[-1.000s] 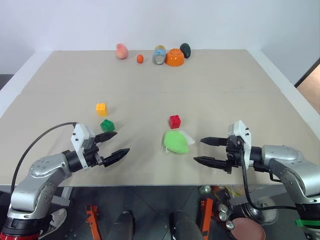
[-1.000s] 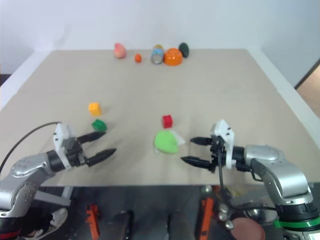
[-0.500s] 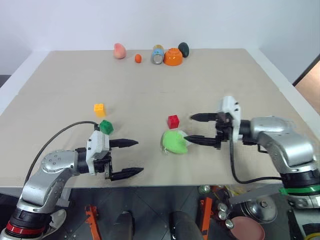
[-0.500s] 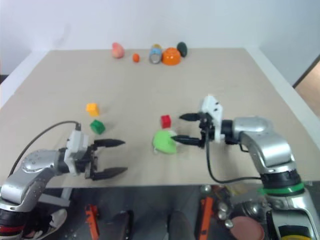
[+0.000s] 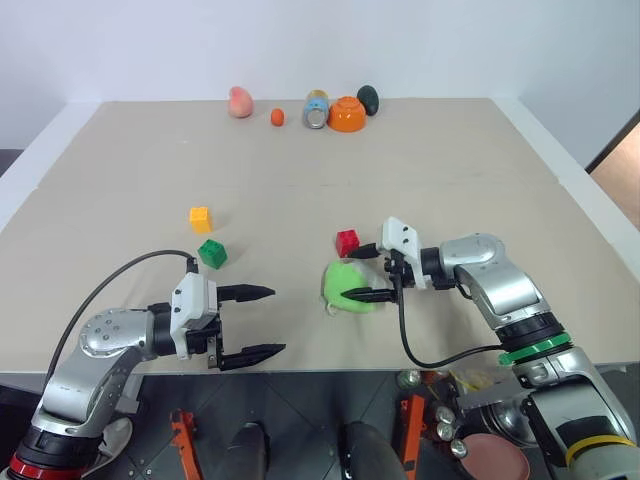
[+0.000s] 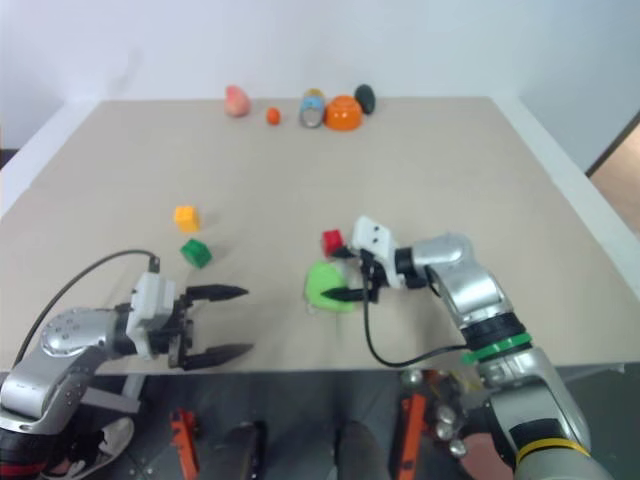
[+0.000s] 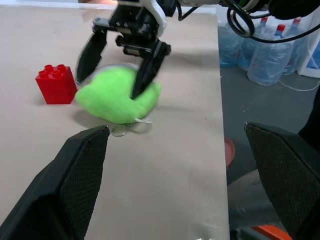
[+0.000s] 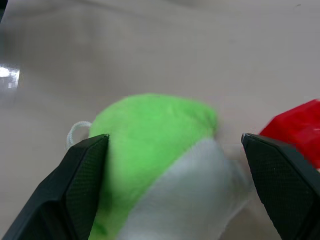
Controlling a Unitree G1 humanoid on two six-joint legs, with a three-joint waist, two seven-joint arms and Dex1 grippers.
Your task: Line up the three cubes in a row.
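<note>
The right gripper (image 5: 365,272) reaches leftward, jaws spread astride the lime-green soft lump (image 5: 347,285); the left gripper (image 5: 262,322) hovers level, wide open and empty

Head stereo pair looks forward and down over the table (image 5: 420,170), taking in both arms. Left wrist camera faces across the tabletop, mid-range, at the right gripper (image 7: 116,67) straddling the lime-green soft lump (image 7: 117,95). Right wrist camera sits close on that same lump.
</note>
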